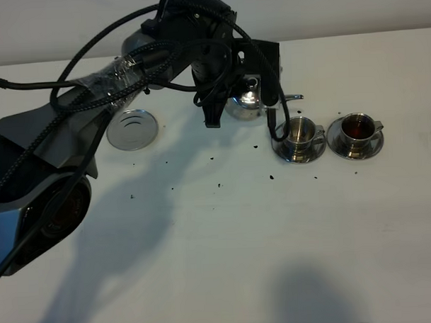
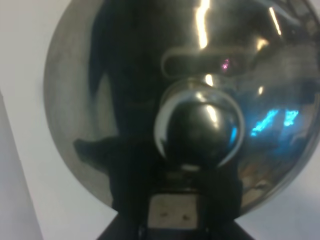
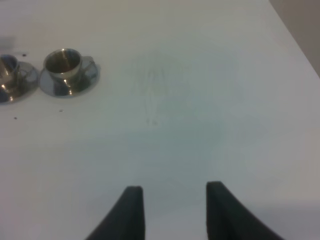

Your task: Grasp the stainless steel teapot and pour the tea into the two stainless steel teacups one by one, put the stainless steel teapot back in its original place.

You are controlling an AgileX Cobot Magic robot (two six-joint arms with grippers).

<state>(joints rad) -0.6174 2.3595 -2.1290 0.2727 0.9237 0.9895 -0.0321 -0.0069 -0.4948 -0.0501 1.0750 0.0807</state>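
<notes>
Teapot (image 1: 250, 100): back-mid table (image 1: 240, 260), partly hidden by L claw (image 1: 236, 97). Spout (image 1: 292, 97) aimed twd the 2 cups. It's lifted.
L claw: at the pot, arm reaching past mid-table. Wrist cam is filled by the lid & knob (image 2: 200, 131); fingers are clamped on the pot.
Left cup (image 1: 299, 130): on its saucer (image 1: 290, 157), just beside spout end; contents unclear.
Right cup (image 1: 357, 128): on own saucer (image 1: 375, 149), dark tea inside.
Bare saucer (image 1: 132, 129): left of pot, well apart from it.
R claw (image 3: 175, 210): fingers apart, over plain table.
Specks (image 1: 271, 177): dark bits scattered on table in front of pot & cups.
</notes>
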